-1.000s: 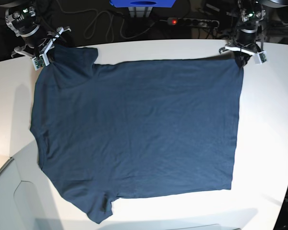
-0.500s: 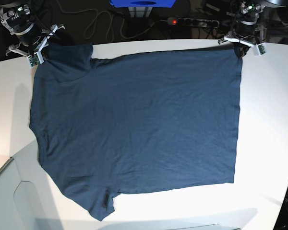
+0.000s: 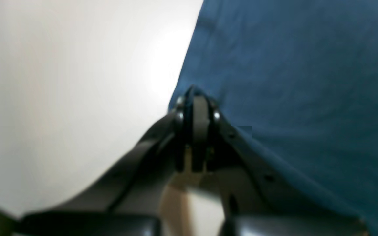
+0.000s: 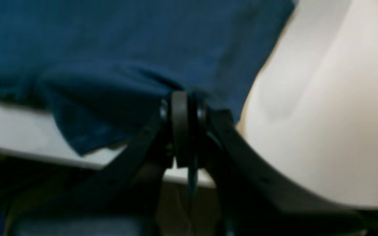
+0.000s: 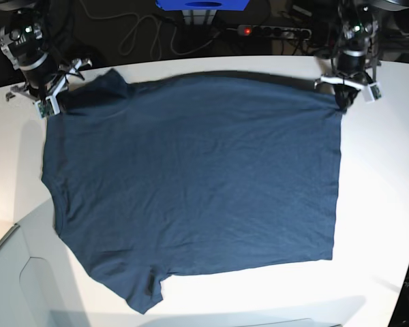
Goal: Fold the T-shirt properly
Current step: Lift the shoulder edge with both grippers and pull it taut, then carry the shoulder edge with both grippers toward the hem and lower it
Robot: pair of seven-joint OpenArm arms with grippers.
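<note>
Both arms are pinching the far edge of the T-shirt, getting set for the first fold.

The navy T-shirt (image 5: 191, 184) is lying spread flat across the white table (image 5: 388, 204), filling most of it. At about 1 o'clock the left gripper (image 5: 342, 95) is clamped on a hem corner; at 10 o'clock the right gripper (image 5: 54, 95) is clamped on the cloth beside a sleeve. Both wrist views are showing jaws together with fabric bunched between them. The judgement here: lifting both corners evenly, keeping the edge taut between the arms, and carrying it toward 6 o'clock should be laying a straight, wrinkle-free crease.
</note>
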